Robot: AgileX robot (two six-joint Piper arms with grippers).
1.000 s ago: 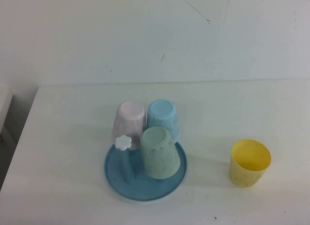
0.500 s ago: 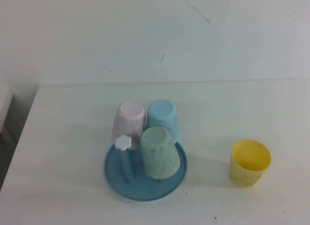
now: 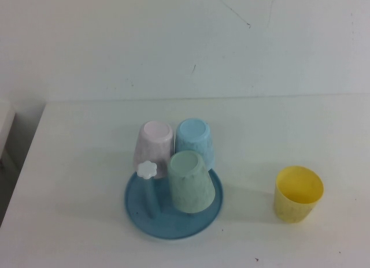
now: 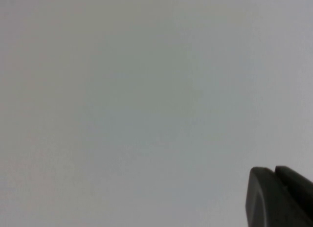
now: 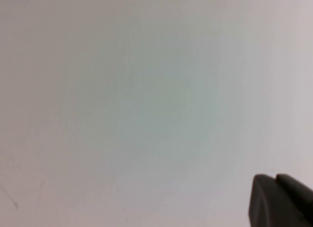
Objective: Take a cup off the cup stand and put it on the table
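Pink cup (image 3: 154, 145) inverted on cup stand (image 3: 173, 227), far-left peg, touching blue tumbler (image 3: 195, 142), just behind green tumbler (image 3: 190, 181). Left pincer (image 4: 279, 197) and right pincer (image 5: 281, 200) both clenched, empty, well away from stand. Risk: crowded neighbours knocked over during reach; yellow tumbler (image 3: 298, 194) stands apart on bench (image 3: 81, 164).

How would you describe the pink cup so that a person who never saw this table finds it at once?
Look at the round blue cup stand near the middle of the white table. Three cups sit upside down on it; the pink cup is at the back left, beside the light blue cup and behind the green cup. It alone is pale pink.
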